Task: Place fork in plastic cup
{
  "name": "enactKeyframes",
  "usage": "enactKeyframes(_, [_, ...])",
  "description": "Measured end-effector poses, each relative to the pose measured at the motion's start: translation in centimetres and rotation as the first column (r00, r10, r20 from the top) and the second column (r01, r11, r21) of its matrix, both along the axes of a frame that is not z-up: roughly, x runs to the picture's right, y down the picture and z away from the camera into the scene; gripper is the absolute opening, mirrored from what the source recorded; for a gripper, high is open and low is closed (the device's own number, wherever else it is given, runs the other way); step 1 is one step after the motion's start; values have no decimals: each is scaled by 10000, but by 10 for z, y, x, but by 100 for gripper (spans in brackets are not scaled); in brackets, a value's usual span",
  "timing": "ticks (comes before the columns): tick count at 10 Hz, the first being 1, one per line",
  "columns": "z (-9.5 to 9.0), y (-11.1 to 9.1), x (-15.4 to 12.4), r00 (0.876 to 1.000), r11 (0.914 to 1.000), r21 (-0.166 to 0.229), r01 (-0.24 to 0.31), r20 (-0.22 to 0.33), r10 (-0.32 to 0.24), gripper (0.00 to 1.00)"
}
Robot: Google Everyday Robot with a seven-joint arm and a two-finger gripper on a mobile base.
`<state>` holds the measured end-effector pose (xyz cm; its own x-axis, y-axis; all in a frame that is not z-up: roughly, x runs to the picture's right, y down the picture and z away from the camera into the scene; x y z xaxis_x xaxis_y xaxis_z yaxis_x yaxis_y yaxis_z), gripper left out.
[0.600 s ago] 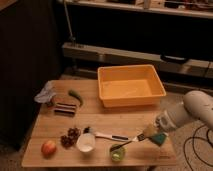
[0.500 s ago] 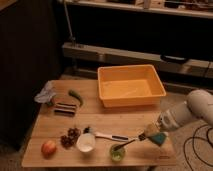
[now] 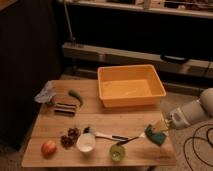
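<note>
The small yellow-green plastic cup [image 3: 117, 152] stands near the table's front edge, right of the white cup [image 3: 86, 142]. The fork [image 3: 133, 139] is a thin dark shaft. It slants from just above the green cup's rim up to the right, towards my gripper [image 3: 158, 128]. The gripper hangs at the right side of the table, just above a green sponge-like block [image 3: 157, 136], at the fork's upper right end. I cannot tell whether it touches the fork. The white arm [image 3: 190, 114] comes in from the right.
A white utensil with a black section [image 3: 107, 135] lies between the two cups. An orange bin [image 3: 131, 86] sits at the back. An apple [image 3: 48, 148], grapes [image 3: 70, 137], a dark bar [image 3: 65, 108], a green pepper [image 3: 75, 96] and a crumpled bag [image 3: 45, 93] lie on the left.
The gripper and arm have shifted very slightly up and to the right. The fork has shifted the same way, and the cups stay about where they were.
</note>
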<state>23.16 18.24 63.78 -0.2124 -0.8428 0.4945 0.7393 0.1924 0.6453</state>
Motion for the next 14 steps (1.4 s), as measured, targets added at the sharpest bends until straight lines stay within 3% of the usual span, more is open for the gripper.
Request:
enactKeyframes(4, [1,2,-7,9998,9997,87,220,-21,-220,2])
enactKeyframes(10, [15,13,-11,9981,9991,163,403,-483,-395,2])
enactKeyframes(14, [17,25,-30,9963,9966,66,824,-238,-823,2])
